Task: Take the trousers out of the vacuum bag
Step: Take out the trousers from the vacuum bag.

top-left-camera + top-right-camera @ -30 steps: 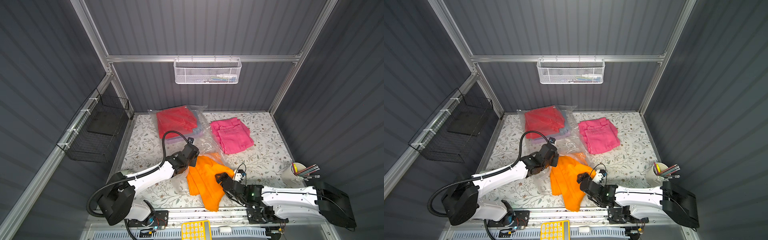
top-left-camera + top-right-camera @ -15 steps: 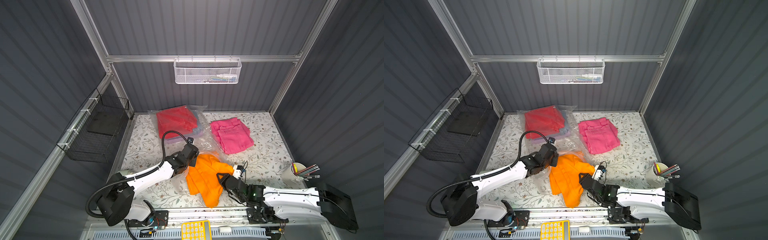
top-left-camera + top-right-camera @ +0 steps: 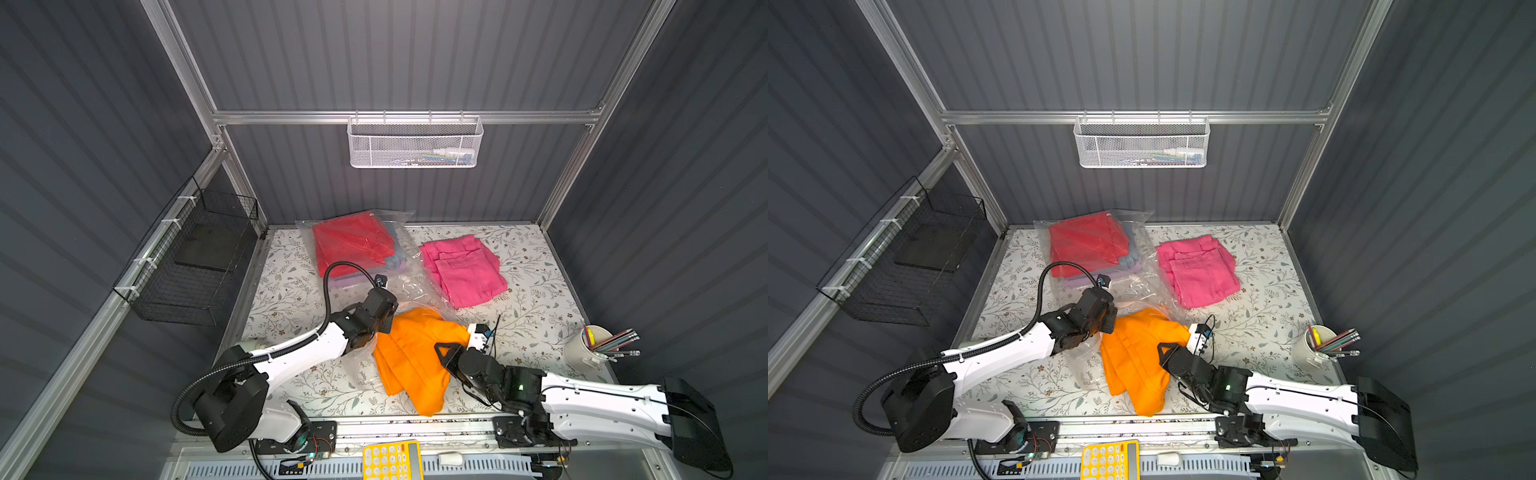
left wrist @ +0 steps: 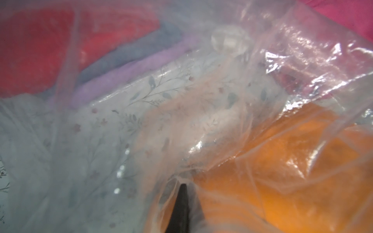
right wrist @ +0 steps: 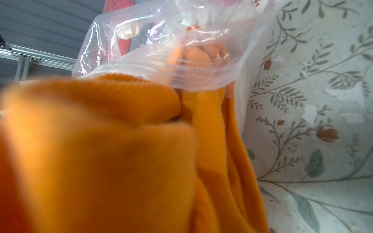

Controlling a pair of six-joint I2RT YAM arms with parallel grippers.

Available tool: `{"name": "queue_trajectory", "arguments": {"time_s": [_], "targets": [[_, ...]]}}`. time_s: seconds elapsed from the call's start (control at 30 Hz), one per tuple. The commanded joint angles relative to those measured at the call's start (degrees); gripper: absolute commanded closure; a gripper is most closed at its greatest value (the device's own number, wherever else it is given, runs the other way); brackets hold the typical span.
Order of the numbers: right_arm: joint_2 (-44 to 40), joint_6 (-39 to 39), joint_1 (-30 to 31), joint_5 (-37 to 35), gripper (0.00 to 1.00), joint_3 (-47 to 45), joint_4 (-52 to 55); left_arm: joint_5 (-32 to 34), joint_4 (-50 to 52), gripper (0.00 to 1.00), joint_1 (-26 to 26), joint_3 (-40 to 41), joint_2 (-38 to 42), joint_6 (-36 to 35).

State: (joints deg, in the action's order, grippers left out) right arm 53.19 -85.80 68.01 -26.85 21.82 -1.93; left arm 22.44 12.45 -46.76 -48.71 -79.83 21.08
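Grey ribbed booth walls, white mesh basket [image 3: 415, 145] up at the back, floral-print worktop [image 3: 286, 299] below. Looking at the big clear crinkly plastic vacuum bag [image 3: 409, 286] lying mid-worktop, mouth toward the arms, round white valve cap [image 5: 127, 31] on its face. Stacked inside at the far end: folded red cloth trousers [image 3: 349, 241] on top, light blue denim pair [image 4: 129, 52] and lilac pair [image 4: 141, 66] peeking out underneath. Hot pink folded trousers [image 3: 461, 270] already out, just beside the bag. Orange ribbed-cloth trousers [image 3: 411, 361] mostly out too, sprawled at the near edge, only the far tip tucked under the bag's lip. Left fingers [image 4: 179, 203] pinched tight on a bunch of bag film at the mouth. Right fingers [image 3: 452, 355] buried in orange folds, looks like clamped narrow on the cloth, though hard to see the tips. Handling-wise, guessing: soft, light, floppy stuff, no stiffness, so better grabbing a thick fold than a single layer. Bag film thin and slippery, likely to ride along unless pinned. For the red stack, probably reaching in at the near folded edge.
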Motion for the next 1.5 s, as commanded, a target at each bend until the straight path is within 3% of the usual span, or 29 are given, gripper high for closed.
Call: {"name": "queue_trajectory", "arguments": {"time_s": [0.0, 0.93, 1.27, 1.47], "targets": [[-1.6, 3.5, 0.0, 1.1, 1.00, 4.4, -1.8, 0.5, 0.0, 1.00, 0.4, -0.6, -0.2, 0.2], [-11.7, 19.3, -0.2, 0.1, 1.00, 23.6, 13.8, -1.5, -5.7, 1.00, 3.8, -1.6, -9.2, 0.2], [-15.3, 25.4, -0.9, -2.7, 1.00, 31.1, 20.3, -1.9, -6.5, 1.00, 5.1, -1.2, -11.3, 0.4], [-17.3, 29.2, -1.9, -5.6, 1.00, 33.0, 18.5, -2.2, -6.7, 1.00, 5.3, -0.7, -11.5, 0.6]]}}
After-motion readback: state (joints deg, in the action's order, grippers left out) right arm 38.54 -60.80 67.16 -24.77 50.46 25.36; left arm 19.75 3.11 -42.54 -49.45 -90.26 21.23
